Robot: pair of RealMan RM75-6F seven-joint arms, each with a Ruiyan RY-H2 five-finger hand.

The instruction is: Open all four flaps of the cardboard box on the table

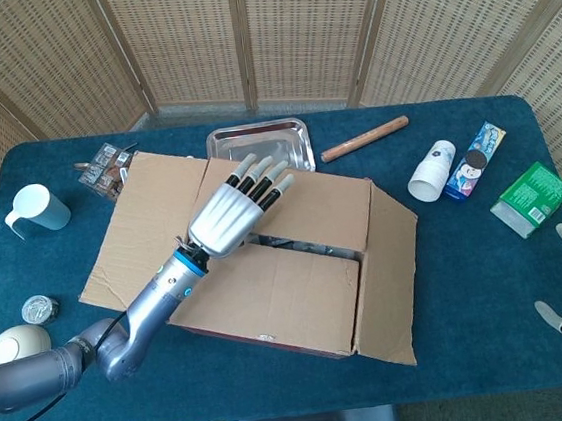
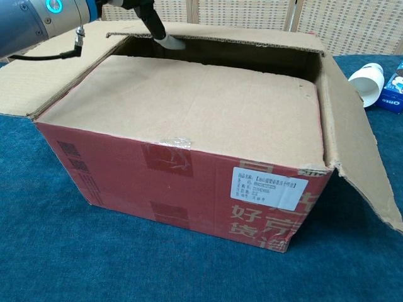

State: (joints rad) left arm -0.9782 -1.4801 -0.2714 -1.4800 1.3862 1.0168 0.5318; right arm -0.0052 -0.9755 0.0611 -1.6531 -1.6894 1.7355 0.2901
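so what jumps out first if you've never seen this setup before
The big cardboard box in the middle of the blue table dominates, its two side flaps already splayed out. Over it the left hand lifts the far flap, opening a dark gap along the seam. The near flap lies flat.

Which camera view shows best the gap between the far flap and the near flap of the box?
The chest view. It looks across the near flap into the dark gap, with the far flap raised behind it. In the head view, from above, the gap is only a thin dark strip, partly hidden under the left hand.
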